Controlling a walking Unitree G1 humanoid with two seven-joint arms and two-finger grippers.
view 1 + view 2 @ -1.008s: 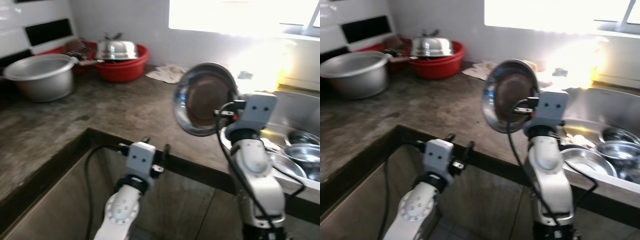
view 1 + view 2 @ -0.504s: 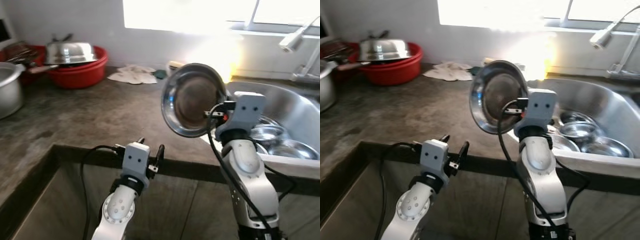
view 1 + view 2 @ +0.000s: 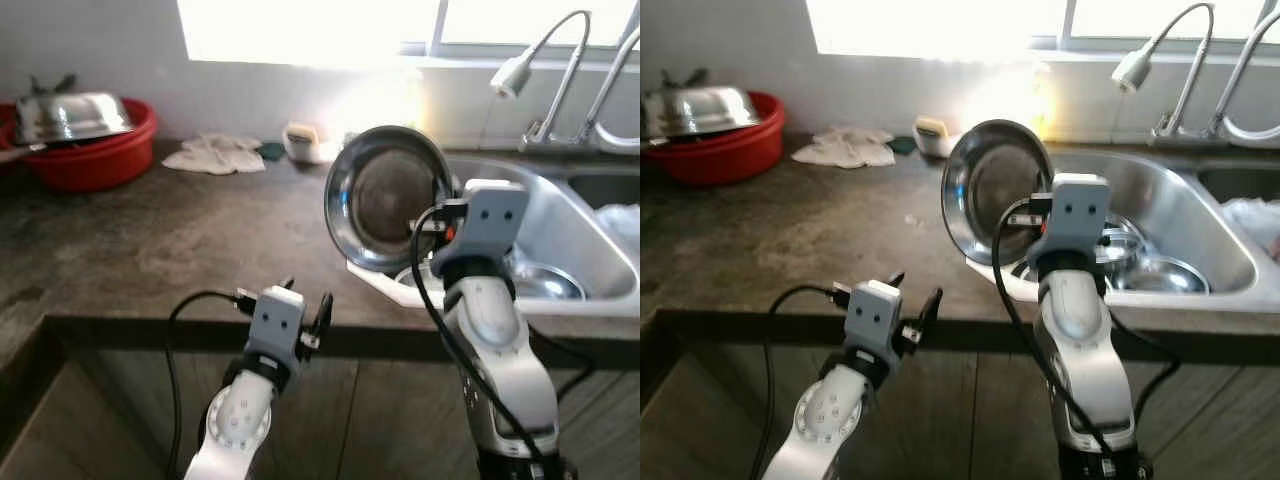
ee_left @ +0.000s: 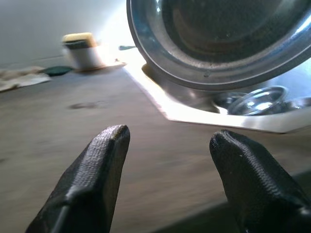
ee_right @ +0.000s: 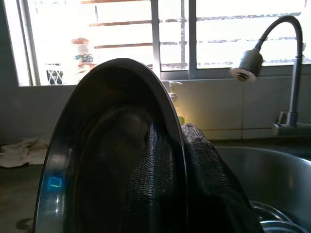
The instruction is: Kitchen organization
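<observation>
White jointed arms, black cables, textured black fingers (image 4: 97,170).

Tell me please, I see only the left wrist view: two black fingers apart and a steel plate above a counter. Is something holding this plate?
Observer: Yes. The right gripper holds the steel plate on edge, one finger on each side of its rim.
Operator: What is behind the plate? I see only a few bowls.
Observer: A steel sink with bowls inside, and a curved faucet above its far edge.
Operator: And on the other end of the counter?
Observer: A red basin stands at the robot's far left with a steel lid on it; a crumpled cloth lies nearer the window.
Operator: Where is my left gripper?
Observer: The left gripper is open, low at the counter's front edge, holding nothing.
</observation>
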